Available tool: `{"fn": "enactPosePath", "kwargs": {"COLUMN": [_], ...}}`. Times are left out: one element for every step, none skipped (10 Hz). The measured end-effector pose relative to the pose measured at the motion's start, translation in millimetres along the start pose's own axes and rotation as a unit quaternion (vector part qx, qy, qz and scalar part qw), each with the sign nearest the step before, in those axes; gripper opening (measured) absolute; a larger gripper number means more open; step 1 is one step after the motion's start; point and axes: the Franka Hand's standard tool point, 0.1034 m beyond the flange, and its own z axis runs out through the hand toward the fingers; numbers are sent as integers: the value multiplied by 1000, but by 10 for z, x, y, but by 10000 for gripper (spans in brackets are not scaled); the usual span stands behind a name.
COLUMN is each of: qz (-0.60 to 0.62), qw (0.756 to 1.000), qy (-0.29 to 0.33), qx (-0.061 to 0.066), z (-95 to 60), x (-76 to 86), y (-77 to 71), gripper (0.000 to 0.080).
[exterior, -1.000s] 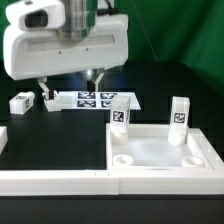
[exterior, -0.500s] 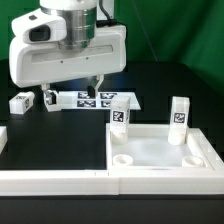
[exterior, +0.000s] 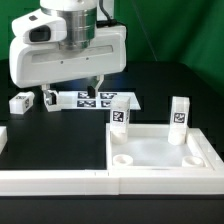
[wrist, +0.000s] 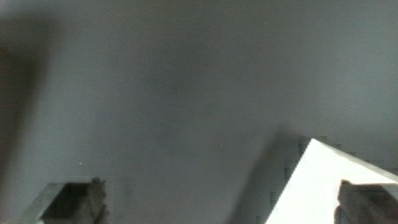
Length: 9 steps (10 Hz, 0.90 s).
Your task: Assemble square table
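Lowered a little and turned over the past second, then motionless for the last half of it, the robot arm hangs above the back of the dark counter (exterior: 160, 85). Its end effector (exterior: 72, 92) is released, the jaws spread wide. The wrist view shows counter and the corner of a white object between them, but nothing is held.

The square tabletop (exterior: 112, 150) lies flat at the front, on the exterior view's right, well apart from the end effector. Its raised rim faces up and two legs stand in its far corners.

The marker board (exterior: 95, 99) lies flat just beneath the open jaws.

Two legs stand upright at the tabletop's far edge, one (exterior: 119, 113) near its far left corner and the other (exterior: 179, 113) further to the exterior view's right. A third leg (exterior: 20, 102) lies on its side at the exterior view's left.

Both near corner sockets (exterior: 123, 158) are empty, so the job appears to be about half done, with the arm still choosing a leg. The next move probably calls for lining the jaws around one leg, closing on it, carrying it to an open socket and seating it upright.
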Motion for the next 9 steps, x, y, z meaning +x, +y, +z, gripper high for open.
{"fn": "enactPosePath", "kwargs": {"qz": [0,0,0,0,0,0,0,0,5], "qw": [1000,1000,1000,1000,1000,1000,1000,1000,1000], "qy": [0,0,0,0,0,0,0,0,0], "qx": [0,0,0,0,0,0,0,0,4], "z": [0,0,0,0,0,3,5,6,20], "x": [0,0,0,0,0,-2,-3,-3,-32], "y": [0,0,0,0,0,1,0,0,-2], "gripper": [649,649,649,649,649,649,649,649,649]}}
